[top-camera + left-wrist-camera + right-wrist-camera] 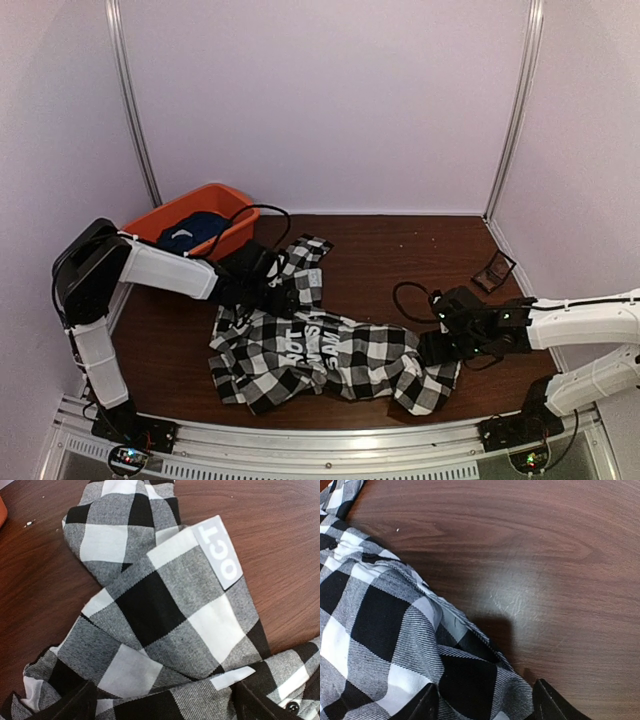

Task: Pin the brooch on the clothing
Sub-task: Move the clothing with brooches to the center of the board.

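A grey tab [218, 552] sewn on the checked shirt [150, 605] is showing white letters reading "OCT", and only the left wrist view is catching it. The overhead view is showing large white lettering across the shirt, only partly readable. An orange bin [232, 200] is sitting at the back left of the table [400, 250], holding a dark navy garment [190, 232] with a small white mark. The shirt is lying crumpled mid-table between the two arms. The left gripper [272, 290] is sitting over its upper part, its fingers [75, 705] standing spread wide with cloth lying between them. The right gripper [438, 350] is sitting at the shirt's right edge, its fingers [422, 705] standing apart around a corner of cloth. Bare wood is showing beside one finger, a gap only the right wrist view is revealing.
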Controlling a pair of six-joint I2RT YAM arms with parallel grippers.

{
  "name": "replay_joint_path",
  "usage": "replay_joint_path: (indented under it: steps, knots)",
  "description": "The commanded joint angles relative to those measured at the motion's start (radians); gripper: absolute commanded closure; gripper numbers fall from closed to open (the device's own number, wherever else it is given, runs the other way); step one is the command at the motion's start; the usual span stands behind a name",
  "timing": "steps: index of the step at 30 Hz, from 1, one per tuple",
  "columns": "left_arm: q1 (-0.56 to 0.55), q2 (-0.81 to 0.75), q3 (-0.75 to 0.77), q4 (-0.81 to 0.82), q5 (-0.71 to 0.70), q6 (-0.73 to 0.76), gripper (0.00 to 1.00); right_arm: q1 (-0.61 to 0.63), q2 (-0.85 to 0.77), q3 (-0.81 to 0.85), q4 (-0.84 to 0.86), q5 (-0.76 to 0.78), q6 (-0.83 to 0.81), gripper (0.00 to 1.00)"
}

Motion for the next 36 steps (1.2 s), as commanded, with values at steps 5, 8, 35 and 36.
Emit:
replay_joint_path:
  steps: [5,8,35,36]
  knots:
    - [0.022,0.054,0.017,-0.023,0.024,0.024,0.06,-0.005,0.087,0.013,0.038,-0.088,-0.029,0.48]
    - [0.022,0.067,0.016,-0.027,0.046,0.025,0.10,-0.005,0.149,0.041,0.027,-0.100,-0.047,0.59]
    - [0.093,0.107,0.298,-0.026,-0.151,0.152,1.00,-0.172,0.388,0.479,-0.136,0.538,-0.079,1.00]
    - [0.095,0.117,0.324,-0.028,-0.168,0.163,1.00,-0.176,0.407,0.492,-0.134,0.547,-0.080,1.00]
